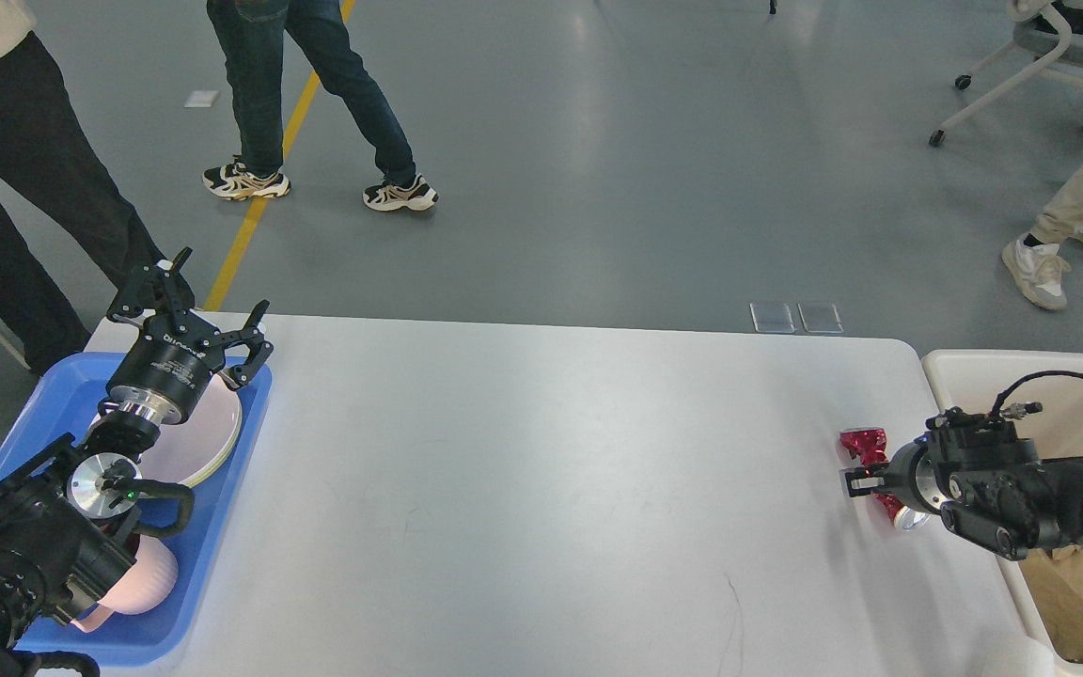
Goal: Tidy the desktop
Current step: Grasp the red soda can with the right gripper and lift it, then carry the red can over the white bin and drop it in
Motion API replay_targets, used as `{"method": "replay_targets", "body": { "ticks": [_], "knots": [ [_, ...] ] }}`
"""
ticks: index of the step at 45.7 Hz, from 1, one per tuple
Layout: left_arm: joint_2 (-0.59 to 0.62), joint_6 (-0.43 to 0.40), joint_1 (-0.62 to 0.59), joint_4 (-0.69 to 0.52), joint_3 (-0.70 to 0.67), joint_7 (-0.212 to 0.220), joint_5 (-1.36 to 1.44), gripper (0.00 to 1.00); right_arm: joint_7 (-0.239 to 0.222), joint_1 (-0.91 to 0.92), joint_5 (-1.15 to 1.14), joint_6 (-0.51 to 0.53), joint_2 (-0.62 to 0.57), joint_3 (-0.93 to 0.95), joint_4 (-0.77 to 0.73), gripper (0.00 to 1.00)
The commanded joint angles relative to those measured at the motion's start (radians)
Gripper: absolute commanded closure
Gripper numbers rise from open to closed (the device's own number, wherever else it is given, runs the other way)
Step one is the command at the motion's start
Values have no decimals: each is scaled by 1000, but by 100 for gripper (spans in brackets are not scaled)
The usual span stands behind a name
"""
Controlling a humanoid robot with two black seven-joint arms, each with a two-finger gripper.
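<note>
Gripping a crushed red can (866,451) at the desktop's (541,489) right edge, the right gripper (856,481) is clenched; it looks light, dented, slippery, so hold its middle. Left gripper (208,310) spread over the blue tray (222,489)

The worktop (523,489) is a large, glossy white-grey rectangular slab with rounded corners, lying flat and level, filling most of the lower view, its far edge facing the grey floor.
</note>
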Motion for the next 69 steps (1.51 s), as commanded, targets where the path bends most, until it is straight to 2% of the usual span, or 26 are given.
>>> {"method": "replay_targets", "body": {
  "ticks": [1,5,11,19,23,29,33,37,41,46,50,59,63,69],
  "knots": [
    [0,0,0,0,0,0,0,0,-5,-4,-2,-1,6,-2,-12,61],
    [0,0,0,0,0,0,0,0,-5,-8,-2,0,12,-2,-24,67],
    [0,0,0,0,0,0,0,0,-8,-12,-2,2,13,-2,-24,100],
    [0,0,0,0,0,0,0,0,-8,5,-2,15,11,-2,-6,100],
    [0,0,0,3,0,0,0,0,-8,80,-2,31,-10,-9,51,100],
    [0,0,0,0,0,0,0,0,-17,299,-3,86,-170,-23,258,100],
    [0,0,0,0,0,0,0,0,-23,518,-2,170,-286,-95,411,100],
    [0,0,0,0,0,0,0,0,-23,825,-2,290,-395,-213,567,100],
    [0,0,0,3,0,0,0,0,-29,1136,-3,461,-474,-316,698,100],
    [0,0,0,0,0,0,0,0,-78,1440,-5,704,-532,-357,749,100],
    [0,0,0,3,0,0,0,0,-97,1514,-17,805,-543,-360,743,100],
    [0,0,0,0,0,0,0,0,-104,1507,-155,772,-609,-409,704,100],
    [0,0,0,0,0,0,0,0,-101,1424,-233,669,-644,-488,642,100],
    [0,0,0,3,0,0,0,0,-89,1107,-252,456,-699,-500,445,100]
  ]
}}
